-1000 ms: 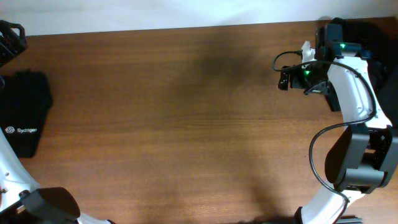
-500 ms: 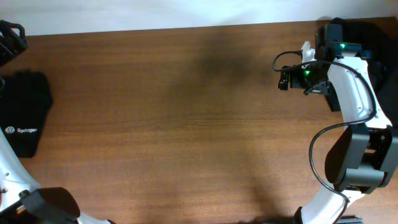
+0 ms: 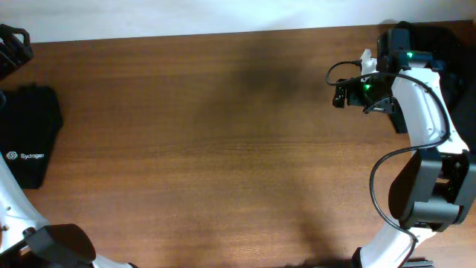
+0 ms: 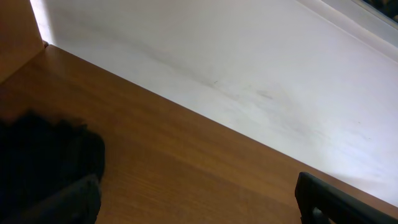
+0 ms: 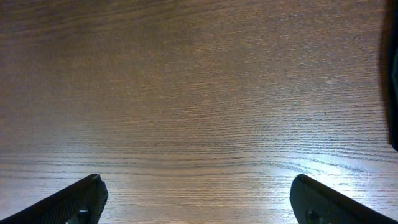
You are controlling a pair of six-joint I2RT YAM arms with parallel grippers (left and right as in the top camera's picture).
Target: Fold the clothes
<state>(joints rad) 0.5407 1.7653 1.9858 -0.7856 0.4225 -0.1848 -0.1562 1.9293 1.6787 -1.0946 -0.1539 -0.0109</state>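
Note:
A folded black garment [image 3: 30,140] with a small white logo lies at the table's left edge; a corner of it shows in the left wrist view [image 4: 43,149]. More black clothes [image 3: 455,45] lie heaped at the back right corner, behind my right arm, and show as a dark strip in the right wrist view [image 5: 392,81]. My left gripper [image 4: 199,205] is open and empty, at the back left corner [image 3: 13,48] just beyond the folded garment. My right gripper [image 5: 199,190] is open wide and empty over bare wood, near the heap [image 3: 387,71].
The brown wooden table [image 3: 223,134] spans the view. A white wall or floor strip [image 3: 186,15] runs behind its back edge. My right arm's base [image 3: 329,266] stands at the front right, and my left arm's base [image 3: 44,246] at the front left.

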